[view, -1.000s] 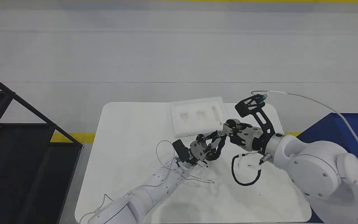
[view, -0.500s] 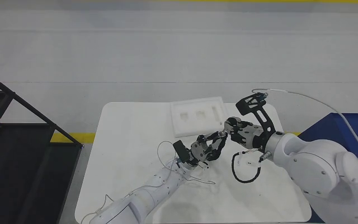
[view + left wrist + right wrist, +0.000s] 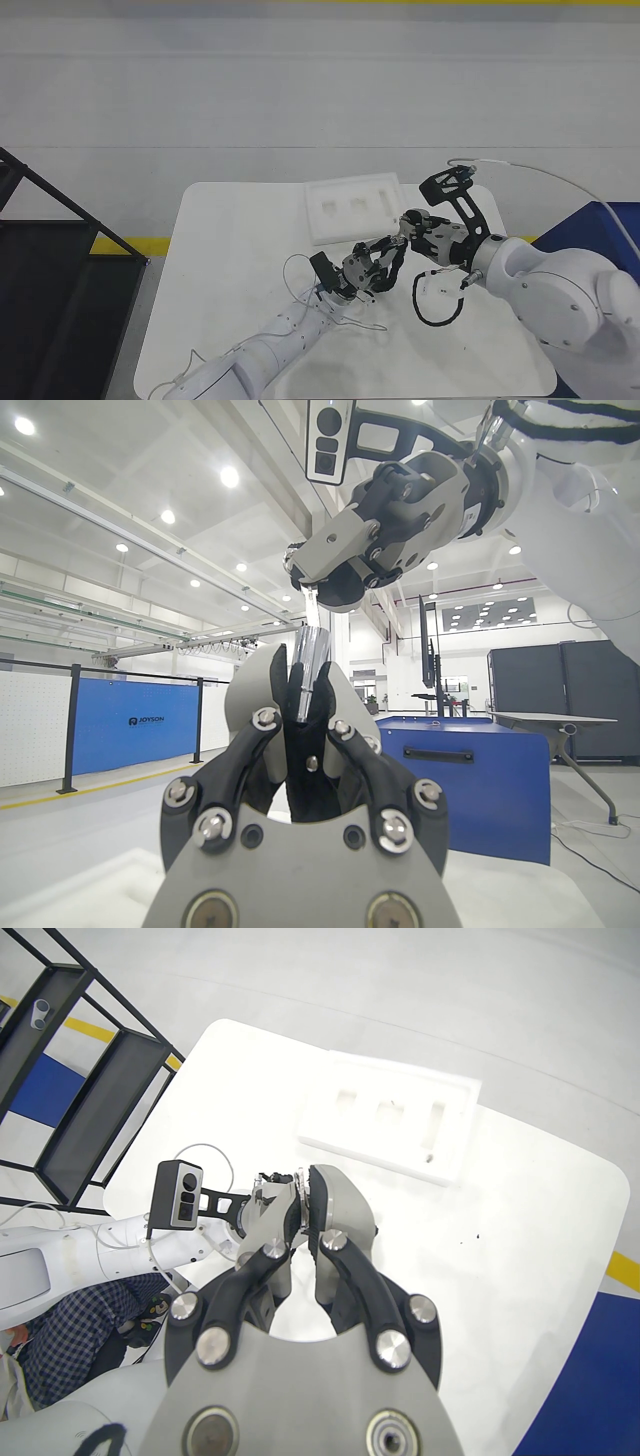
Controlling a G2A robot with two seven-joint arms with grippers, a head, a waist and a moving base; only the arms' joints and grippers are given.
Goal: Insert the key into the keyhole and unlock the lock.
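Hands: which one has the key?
The right hand, with the thin key blade sticking out of its tips. The left hand grips the chrome lock cylinder instead.

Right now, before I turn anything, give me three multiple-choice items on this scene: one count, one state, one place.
1. Recesses in the foam tray: A three; B one; C six.
2. The left gripper is: A open; B shut on the lock; C shut on the foam tray's rim.
3. The key is: A in the foam tray; B in the left gripper; C in the right gripper, blade tip at the lock's top end.

1 A: the right wrist view shows three cut-outs.
2 B: it clamps the chrome cylinder upright.
3 C: the blade reaches from that gripper down to the lock.
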